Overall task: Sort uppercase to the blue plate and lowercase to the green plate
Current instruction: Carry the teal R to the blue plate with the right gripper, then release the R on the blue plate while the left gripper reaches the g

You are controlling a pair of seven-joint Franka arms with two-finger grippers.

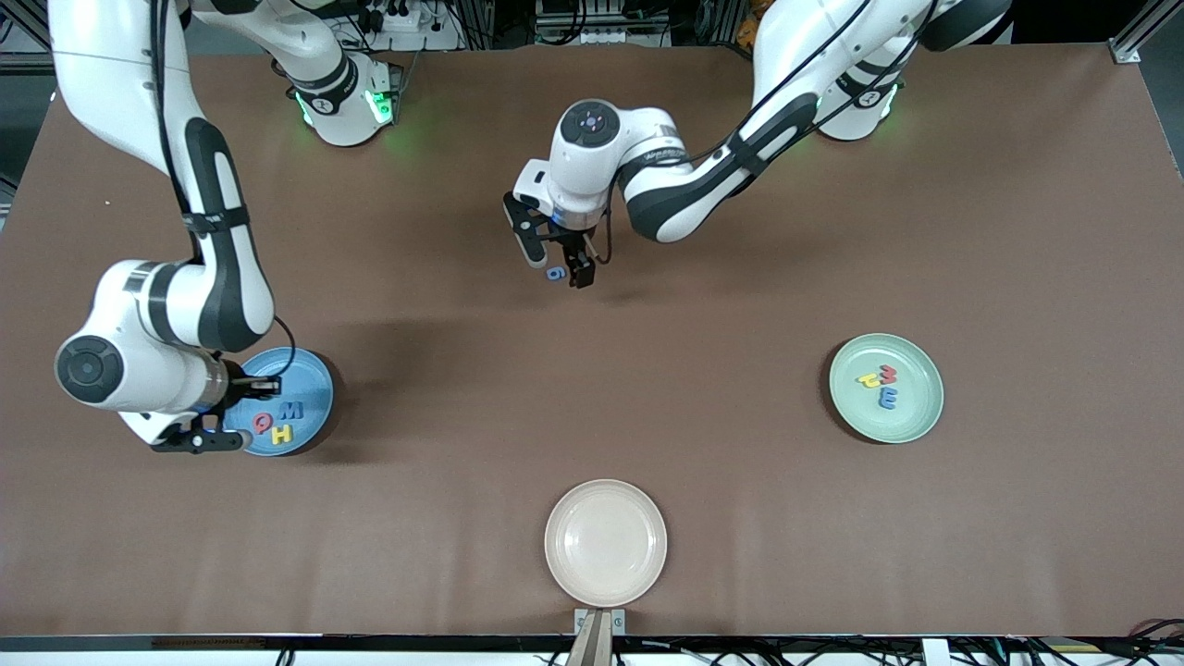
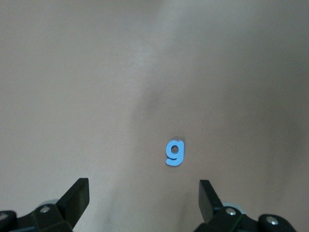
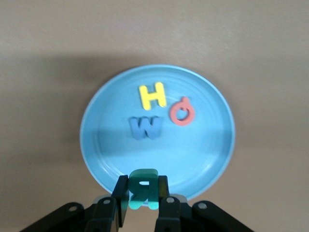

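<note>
Foam letters, readable as characters:
- Blue plate (image 3: 96,145): yellow H (image 3: 152,96), blue W (image 3: 145,127), red Q (image 3: 182,111).
- Right claw (image 3: 143,193): teal R (image 3: 143,187), clamped between its fingers.
- Table (image 2: 72,72): blue g (image 2: 175,152), lying flat.
- Green plate (image 1: 916,416): three small letters; blue one reads as E (image 1: 888,400).

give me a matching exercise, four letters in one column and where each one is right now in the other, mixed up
Letters:
1. teal R
2. blue g
3. yellow H
4. red w

Places:
A. lying on the blue plate
B. on the bare table under the open left gripper
C. lying on the green plate
D. held between the fingers of the right gripper, over the blue plate

Pairs: 1-D, 2-B, 3-A, 4-C
</note>
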